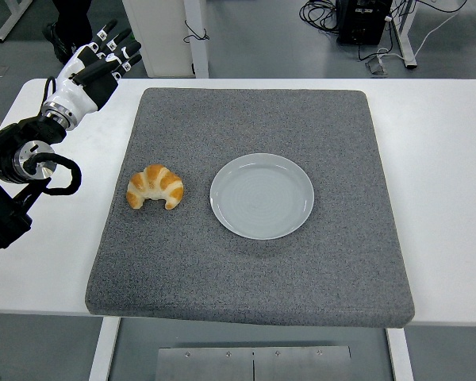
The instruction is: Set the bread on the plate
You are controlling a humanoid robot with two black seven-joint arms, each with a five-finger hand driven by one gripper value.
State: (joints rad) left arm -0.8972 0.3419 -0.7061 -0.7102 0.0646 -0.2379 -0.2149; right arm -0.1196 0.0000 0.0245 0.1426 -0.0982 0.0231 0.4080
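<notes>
We see the croissant (155, 187) on the grey mat (254, 270) beside the empty plate (262, 196), our left hand (95, 67) far off, fingers (111, 30) spread, holding nothing.

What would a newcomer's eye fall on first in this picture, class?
Most likely the golden croissant, lying on the grey mat just left of the empty pale plate, the two apart and not touching. Next, the robot's left hand, white and black, raised at the table's far left corner with fingers spread, holding nothing and well away from the croissant.
</notes>
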